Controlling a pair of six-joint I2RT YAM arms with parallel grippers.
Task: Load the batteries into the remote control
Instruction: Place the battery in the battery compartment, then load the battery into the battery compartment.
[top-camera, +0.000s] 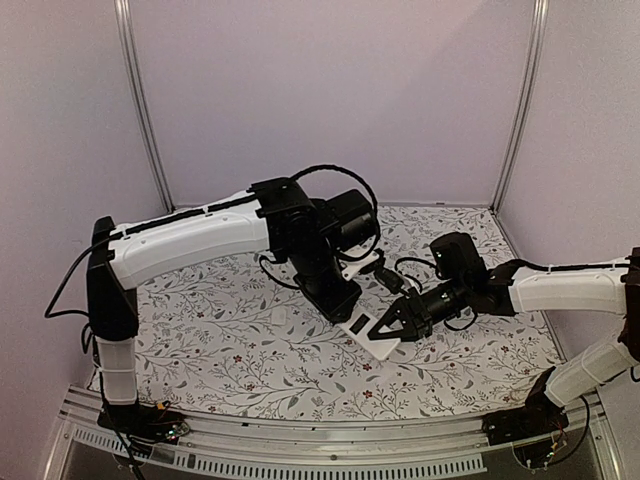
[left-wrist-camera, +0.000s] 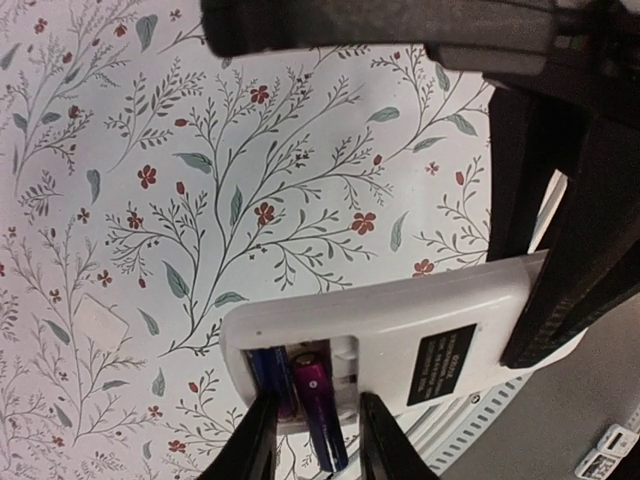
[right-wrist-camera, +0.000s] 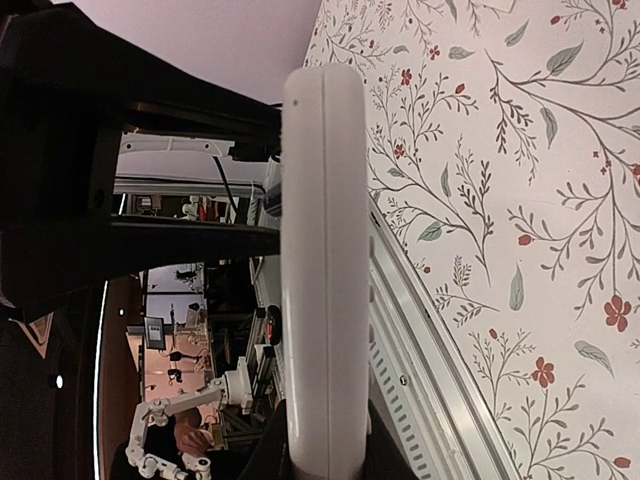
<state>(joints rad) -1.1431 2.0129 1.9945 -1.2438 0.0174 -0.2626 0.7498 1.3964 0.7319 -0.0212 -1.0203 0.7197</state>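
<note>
Standing by the bench (left-wrist-camera: 200, 150) with its leaf-and-flower printed cover, I see both arms meeting over one thing: a small, flat, white plastic remote control (left-wrist-camera: 400, 310), turned plain back up. The right tool (right-wrist-camera: 318, 445) is clamped tight on its short end, one finger on each flat face. From that tool's own camera the remote control shows edge-on, a white slab running straight out from between the fingers. A black rectangular label (left-wrist-camera: 441, 364) sits on the back nearer the right tool. The open battery recess (left-wrist-camera: 300, 375) is at the end farthest from it.

That far end lies directly under the left tool (left-wrist-camera: 318, 405). Its two dark fingers (left-wrist-camera: 262, 440) stand a little apart, straddling the edge of the recess, and have hold of nothing. Between them is a thin, cylindrical purple battery (left-wrist-camera: 325, 445). One end is down in the recess and the other pokes out past the rim toward the tool, so it looks tilted rather than seated flat. A narrow gap shows on either side between it and the fingers. A second thin cylinder, the blue battery (left-wrist-camera: 268, 372), lies in the recess just beside the purple one, partly hidden behind one finger.

Well away from both tools, a small white rectangular piece (top-camera: 281, 316) lies flat on the bench.
</note>
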